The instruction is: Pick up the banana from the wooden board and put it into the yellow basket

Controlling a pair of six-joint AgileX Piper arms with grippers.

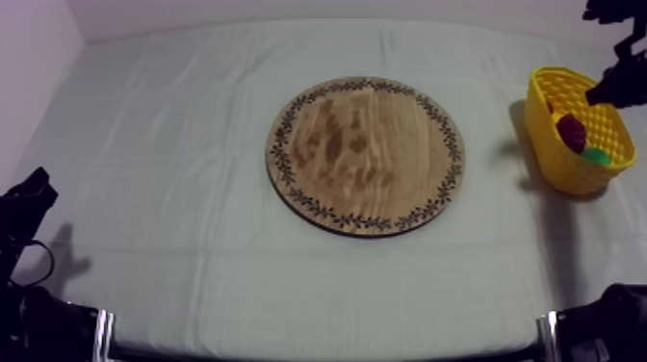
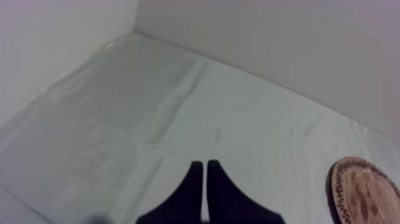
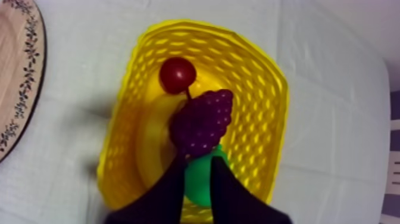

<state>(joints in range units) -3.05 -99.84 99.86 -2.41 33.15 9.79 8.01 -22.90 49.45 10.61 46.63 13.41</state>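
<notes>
The round wooden board (image 1: 366, 154) lies bare in the middle of the table. The yellow basket (image 1: 554, 135) stands at the right. Inside the basket (image 3: 262, 77) the banana (image 3: 152, 143) lies as a smooth yellow curve, partly under the purple grapes (image 3: 202, 122). My right gripper (image 3: 198, 162) hangs open just above the basket's contents, with nothing between its fingers; from above, this right gripper (image 1: 605, 89) sits over the basket's far rim. My left gripper (image 2: 205, 165) is shut on nothing, and the left gripper (image 1: 29, 193) rests low at the table's left side.
A small red fruit (image 3: 177, 74) and a green pear (image 3: 199, 176) also lie in the basket. The board's patterned rim (image 3: 15, 77) is a short way from the basket. Bare cloth stretches ahead of the left gripper, with the board's edge (image 2: 363, 190) beside it.
</notes>
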